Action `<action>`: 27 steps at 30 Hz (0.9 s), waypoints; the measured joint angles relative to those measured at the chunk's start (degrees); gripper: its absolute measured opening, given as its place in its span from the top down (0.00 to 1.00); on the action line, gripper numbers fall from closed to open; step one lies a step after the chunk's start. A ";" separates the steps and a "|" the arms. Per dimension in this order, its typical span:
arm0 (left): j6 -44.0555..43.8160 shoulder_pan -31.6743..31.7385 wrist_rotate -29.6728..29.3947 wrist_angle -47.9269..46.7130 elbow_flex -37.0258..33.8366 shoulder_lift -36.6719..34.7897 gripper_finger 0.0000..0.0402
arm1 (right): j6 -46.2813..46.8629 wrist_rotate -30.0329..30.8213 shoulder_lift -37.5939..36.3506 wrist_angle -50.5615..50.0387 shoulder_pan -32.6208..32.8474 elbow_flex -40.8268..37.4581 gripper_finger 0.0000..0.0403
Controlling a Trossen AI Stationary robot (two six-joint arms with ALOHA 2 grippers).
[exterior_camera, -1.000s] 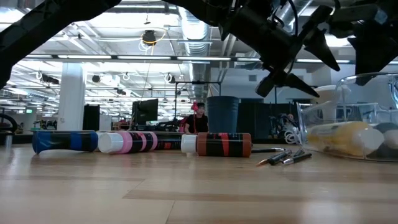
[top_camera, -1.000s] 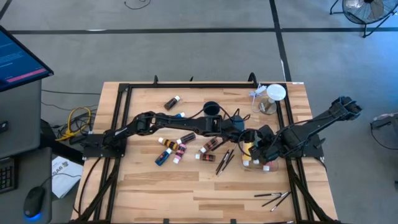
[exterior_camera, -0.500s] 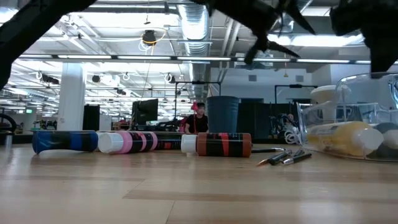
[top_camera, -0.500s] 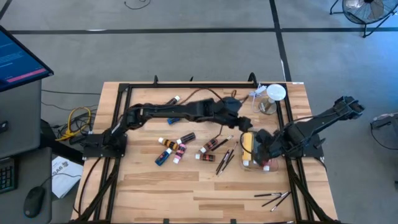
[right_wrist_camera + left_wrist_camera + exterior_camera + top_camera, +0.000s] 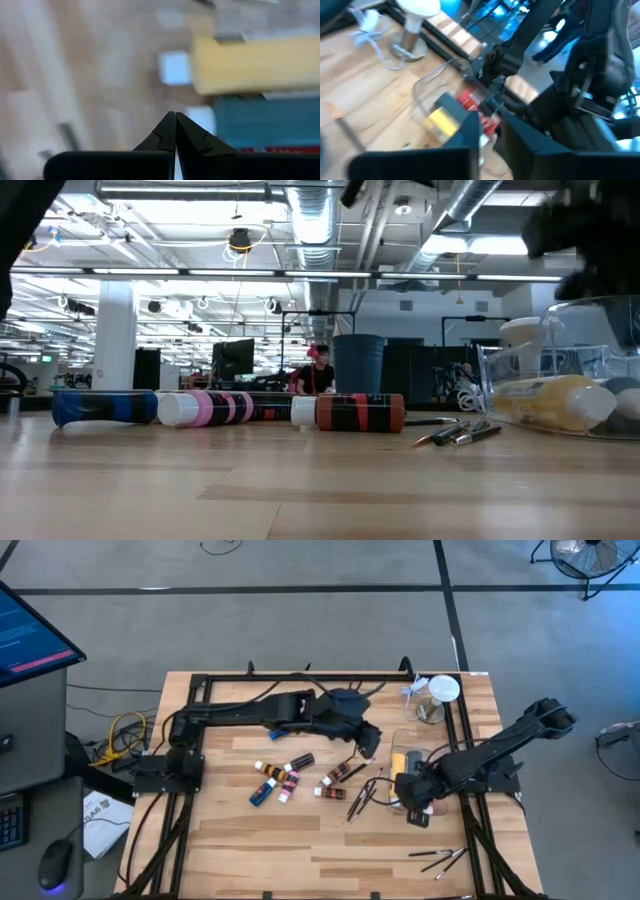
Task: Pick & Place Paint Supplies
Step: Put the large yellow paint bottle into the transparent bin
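A clear container (image 5: 436, 772) at the table's right holds a yellow bottle (image 5: 399, 766), a blue tube (image 5: 265, 120) and a red one (image 5: 470, 100). Several paint tubes (image 5: 278, 780) lie on their sides at the table's middle, with thin brushes (image 5: 360, 795) beside them. My left gripper (image 5: 372, 743) hangs high between the tubes and the container, empty, with a narrow gap between its fingers (image 5: 470, 132). My right gripper (image 5: 413, 812) is shut and points down over the container's near end. My right gripper's shut fingertips (image 5: 170, 125) point down from above beside the blue tube's white cap (image 5: 202, 119) in the container. I cannot tell whether they touch it.
A small lamp with a white head (image 5: 438, 698) and a white cord stands at the far right corner. More brushes (image 5: 440, 860) lie near the front right edge. A black frame (image 5: 300, 677) runs around the table's far part. Bare wood lies at the near left.
My left gripper has risen from over the container and drawn back toward the table's middle, leaving the top of the low view. My right gripper has shifted toward the near edge along the container and rolled. The yellow bottle stays lying in the container.
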 joint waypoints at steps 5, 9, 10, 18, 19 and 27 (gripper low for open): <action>0.56 -2.96 -6.13 -2.86 -0.02 -2.61 0.99 | 1.20 1.33 3.06 3.88 0.02 -2.79 1.00; 0.58 -4.61 -8.40 -2.78 -0.02 -3.27 1.00 | -0.43 2.67 4.63 7.26 -1.04 -2.68 1.00; 0.57 -4.94 -8.78 -2.86 -0.02 -3.35 1.00 | -0.64 2.89 5.04 7.80 -1.50 -2.68 1.00; 0.24 -6.35 -9.44 -2.97 -0.02 -3.40 1.00 | -1.29 4.45 6.31 8.60 -7.03 -2.62 1.00; 0.18 -6.49 -9.56 -2.97 -0.02 -3.40 1.00 | -1.26 4.82 6.21 8.49 -7.77 -2.62 1.00; 0.79 -6.83 -9.65 -3.91 -0.02 -3.40 1.00 | 0.69 5.98 5.16 7.34 -11.34 -2.68 1.00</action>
